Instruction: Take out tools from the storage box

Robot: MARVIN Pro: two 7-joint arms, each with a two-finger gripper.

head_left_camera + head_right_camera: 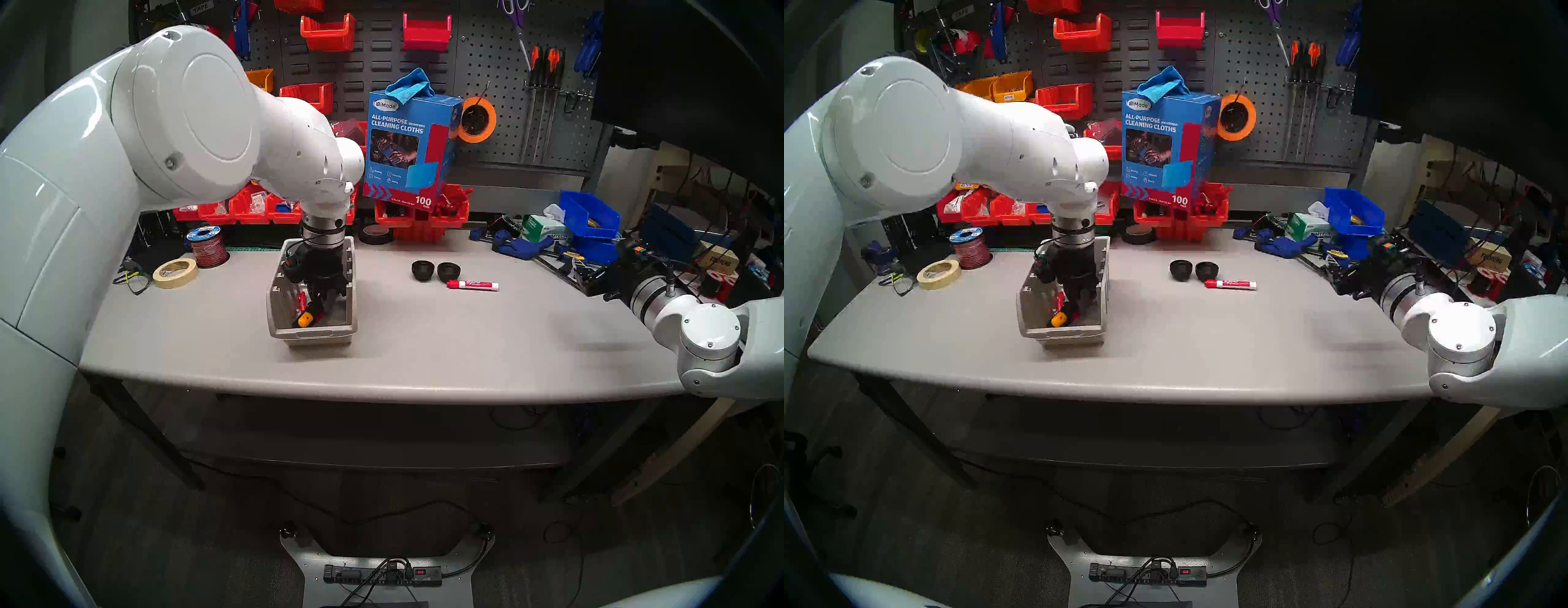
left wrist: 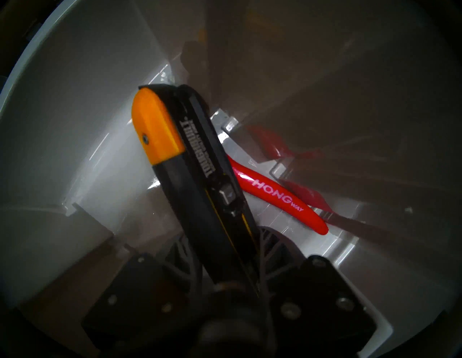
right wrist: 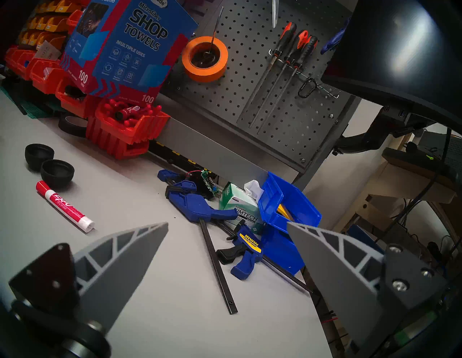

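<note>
Tools partly removed: marker, cups laid well right of left claw, now clenched on black tool; red tool beside, unpicked.

Grey workbench, dark pegboard

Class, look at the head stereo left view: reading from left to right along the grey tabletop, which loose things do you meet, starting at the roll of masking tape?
masking tape roll → red wire spool → beige storage box with the left gripper inside it → two black cups → red-capped Expo marker → blue bar clamps
</note>
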